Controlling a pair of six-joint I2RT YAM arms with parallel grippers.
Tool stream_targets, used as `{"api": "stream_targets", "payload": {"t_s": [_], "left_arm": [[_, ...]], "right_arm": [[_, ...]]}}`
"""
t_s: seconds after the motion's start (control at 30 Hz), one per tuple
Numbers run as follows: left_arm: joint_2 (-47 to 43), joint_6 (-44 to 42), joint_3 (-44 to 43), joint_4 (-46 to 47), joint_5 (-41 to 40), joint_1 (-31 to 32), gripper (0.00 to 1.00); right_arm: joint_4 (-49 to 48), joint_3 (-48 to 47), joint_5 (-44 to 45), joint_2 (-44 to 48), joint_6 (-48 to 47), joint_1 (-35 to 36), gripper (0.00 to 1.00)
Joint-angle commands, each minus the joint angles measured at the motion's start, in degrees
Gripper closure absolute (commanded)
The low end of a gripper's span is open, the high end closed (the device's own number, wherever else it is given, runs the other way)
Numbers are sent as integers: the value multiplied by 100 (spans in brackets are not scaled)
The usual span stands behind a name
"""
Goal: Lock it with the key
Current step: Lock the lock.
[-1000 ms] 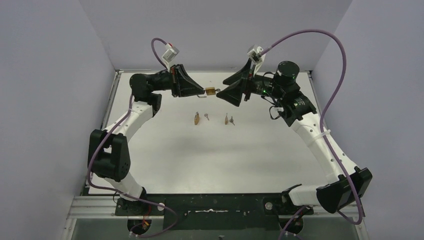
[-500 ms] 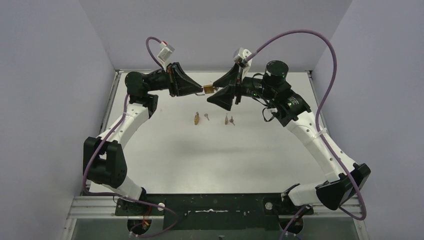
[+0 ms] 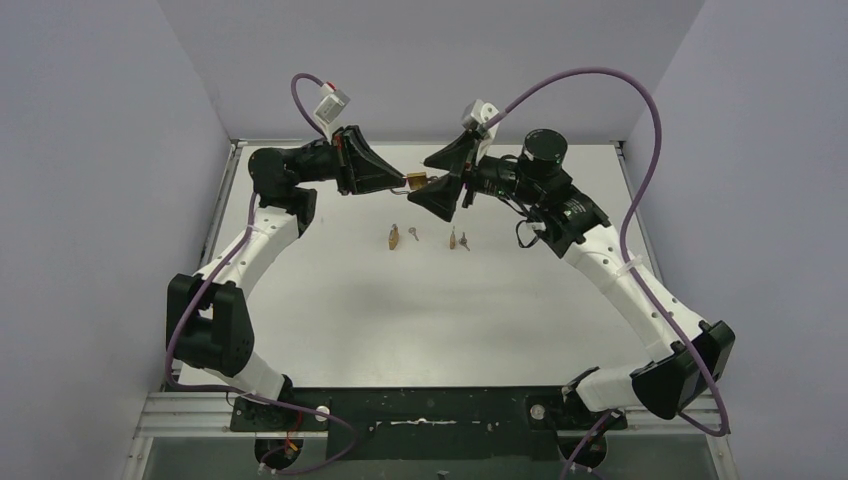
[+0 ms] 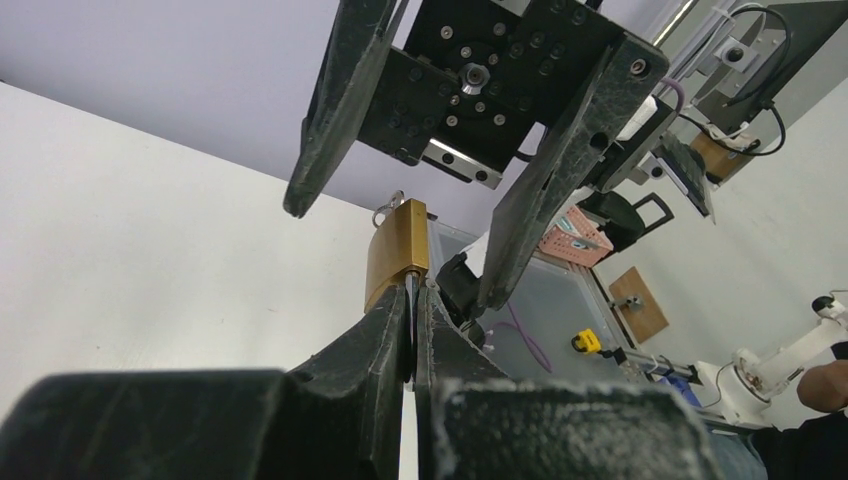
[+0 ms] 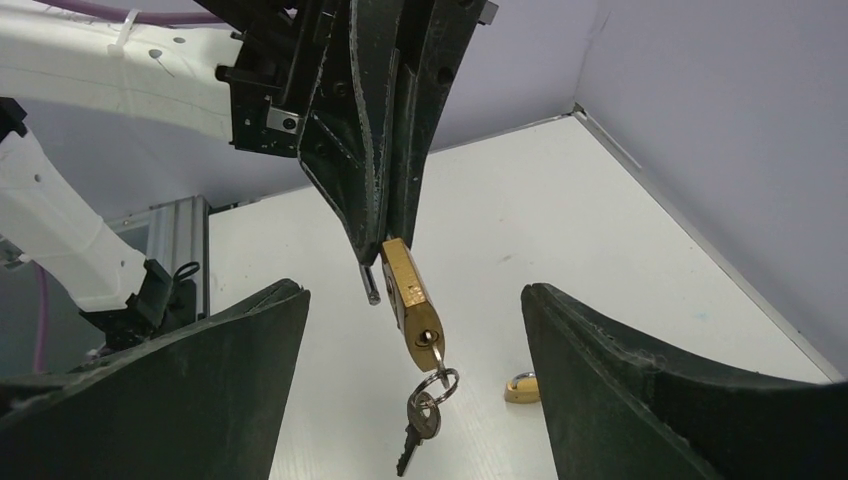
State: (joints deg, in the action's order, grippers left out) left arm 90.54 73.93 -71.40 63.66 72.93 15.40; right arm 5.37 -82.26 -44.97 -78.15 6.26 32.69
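A brass padlock [image 3: 418,181] hangs in the air at the back of the table, its shackle pinched in my left gripper [image 3: 405,182], which is shut. In the left wrist view the padlock body [image 4: 397,250] stands just past the closed fingertips of the gripper [image 4: 414,295]. The right wrist view shows the padlock [image 5: 411,295] with the free end of the shackle [image 5: 372,286] out of the body. A key [image 5: 437,356] sits in the keyhole, and a spare key [image 5: 420,425] dangles from its ring. My right gripper [image 5: 412,292] is open, one finger on each side of the padlock, touching nothing.
On the table below lie a second brass padlock [image 3: 395,237] with a key [image 3: 411,234] beside it, and another small lock and key [image 3: 458,240]. The second padlock also shows in the right wrist view [image 5: 520,388]. Lilac walls close the back and sides.
Both arms have shifted left. My right gripper has closed the gap to the padlock, so its fingers now straddle it, and its jaws have spread a little wider. The left grip is unchanged.
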Motion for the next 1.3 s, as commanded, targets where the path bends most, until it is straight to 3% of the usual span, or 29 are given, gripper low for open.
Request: {"api": "stream_targets", "payload": {"t_s": [0.0, 0.23, 0.33, 0.73, 0.9, 1.0, 1.17, 1.27], "left_arm": [[-148, 95, -221, 368, -12, 1, 100], [-168, 99, -269, 337, 2, -36, 100], [-174, 102, -263, 331, 5, -45, 100], [-249, 104, -226, 356, -38, -145, 100], [-306, 104, -178, 362, -113, -238, 100], [-333, 80, -155, 360, -164, -253, 100], [-504, -101, 10, 229, -422, -387, 100], [-726, -297, 129, 18, -543, -489, 75]], "right_arm": [[-1397, 322, 135, 313, 203, -83, 19], [-1163, -165, -633, -187, 520, -219, 29], [-1098, -265, -759, -295, 607, -221, 40], [-361, -580, -987, -449, 488, -228, 63], [-211, -596, -970, -409, 434, -234, 81], [-117, -668, -1012, -419, 430, -236, 100], [-135, -853, -1170, -487, 813, -310, 100], [-799, -788, -1415, -482, 1616, -549, 100]]}}
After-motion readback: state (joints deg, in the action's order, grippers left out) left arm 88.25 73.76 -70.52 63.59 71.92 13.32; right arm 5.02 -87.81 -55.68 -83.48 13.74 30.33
